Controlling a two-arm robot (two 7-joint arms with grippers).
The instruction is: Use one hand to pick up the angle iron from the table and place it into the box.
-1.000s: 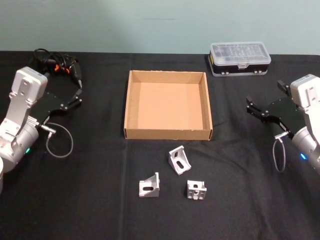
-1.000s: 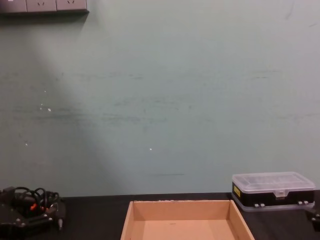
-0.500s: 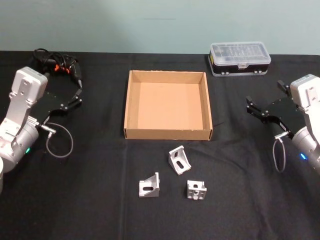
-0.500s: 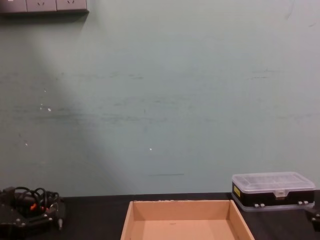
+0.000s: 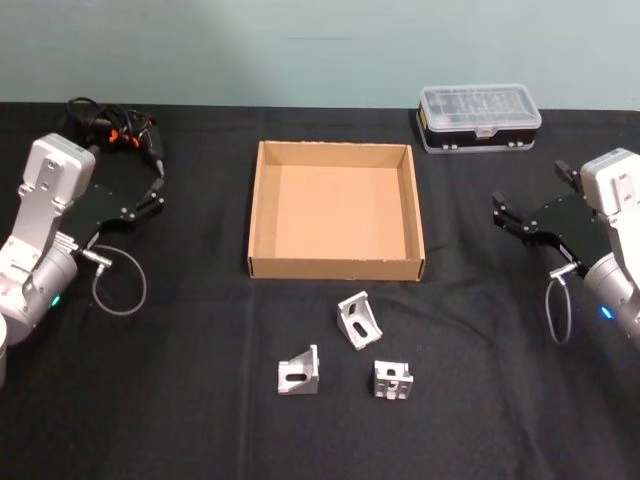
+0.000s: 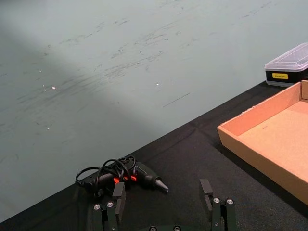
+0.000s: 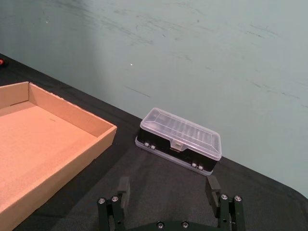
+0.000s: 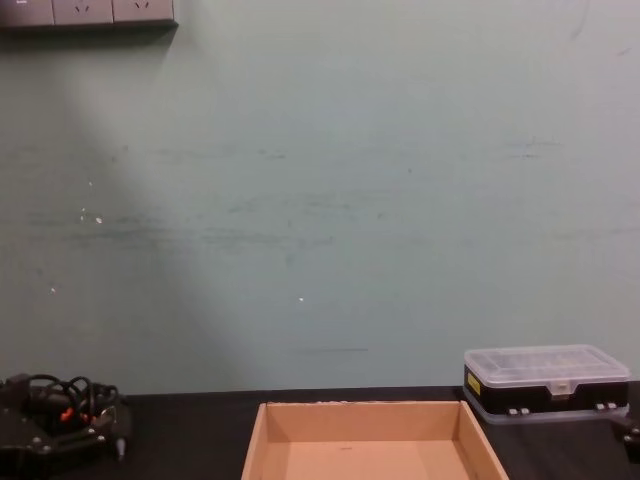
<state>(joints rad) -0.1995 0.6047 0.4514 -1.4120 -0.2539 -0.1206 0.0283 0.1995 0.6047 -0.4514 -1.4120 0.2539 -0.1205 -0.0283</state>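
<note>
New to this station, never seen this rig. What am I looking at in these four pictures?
This is a two-armed robot at a black table. The head view looks down from above. The chest view looks low across the table. Each wrist view looks out past that arm's own fingers. The left gripper and right gripper hang open at the sides, holding nothing. The cardboard box sits empty mid-table. Three angle irons lie on the robot's side of it. A plastic case and a corded tool lie at the back.
</note>
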